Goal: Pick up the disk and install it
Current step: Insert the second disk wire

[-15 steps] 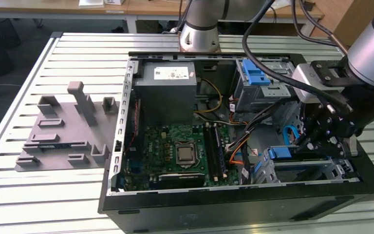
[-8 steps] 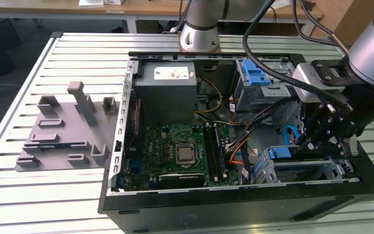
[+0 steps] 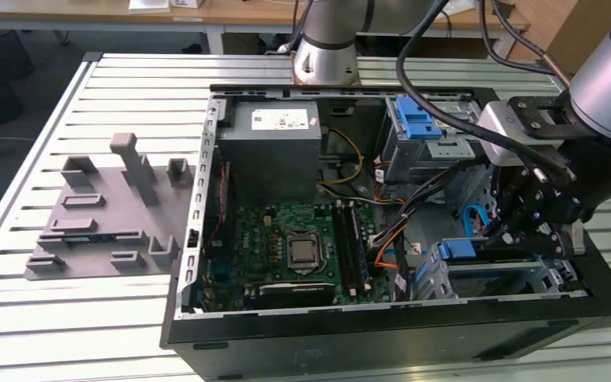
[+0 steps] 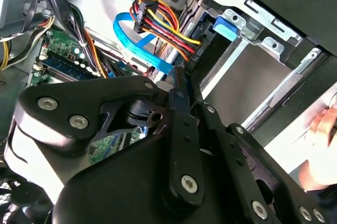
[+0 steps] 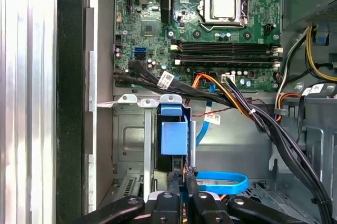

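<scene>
Blue carrier frame marks the disk (image 5: 174, 137), seated edge-on in the drive cage (image 5: 131, 145) at the case's front corner, long axis running down into the bay, blue tab end toward the motherboard (image 5: 210, 18). Tool (image 5: 182, 184) sits just above the disk's rear edge, fingers (image 5: 174, 182) drawn close together w/ only a thin gap, pinching that edge or not: cannot tell. Obstructions: black cable bundle (image 5: 221, 95) crossing beside the cage, blue SATA cable (image 5: 221, 182) looped near the fingers, orange/red power leads (image 4: 163, 21). Cage walls flank the disk closely. Ext. view: grey holder plate (image 3: 104, 215) lies on the slatted tabletop (image 3: 72, 334), well apart from the open PC case (image 3: 391, 334).
</scene>
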{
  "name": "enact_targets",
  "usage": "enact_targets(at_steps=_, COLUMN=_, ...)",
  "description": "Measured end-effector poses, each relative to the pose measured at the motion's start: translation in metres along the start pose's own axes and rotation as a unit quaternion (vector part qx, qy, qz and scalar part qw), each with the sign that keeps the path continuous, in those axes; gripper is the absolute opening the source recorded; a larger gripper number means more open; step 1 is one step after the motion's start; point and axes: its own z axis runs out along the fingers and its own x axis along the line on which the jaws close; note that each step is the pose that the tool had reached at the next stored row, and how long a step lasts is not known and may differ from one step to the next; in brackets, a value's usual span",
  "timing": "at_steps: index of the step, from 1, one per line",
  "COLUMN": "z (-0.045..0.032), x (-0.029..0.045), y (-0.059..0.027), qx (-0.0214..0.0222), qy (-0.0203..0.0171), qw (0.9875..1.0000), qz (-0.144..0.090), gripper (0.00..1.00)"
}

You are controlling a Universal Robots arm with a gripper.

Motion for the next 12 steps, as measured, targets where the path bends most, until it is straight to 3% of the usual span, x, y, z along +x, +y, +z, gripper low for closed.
enact_targets(at_steps=6, z=0.0013, x=0.0000, y=0.0000, qx=0.0000, qy=-0.0031, qw=1.0000, qz=-0.001, gripper=0.16)
enact_targets(at_steps=12, z=0.0025, x=0.0003, y=0.0000, qx=-0.0001, qy=-0.0034, qw=1.0000, qz=-0.001, gripper=0.16)
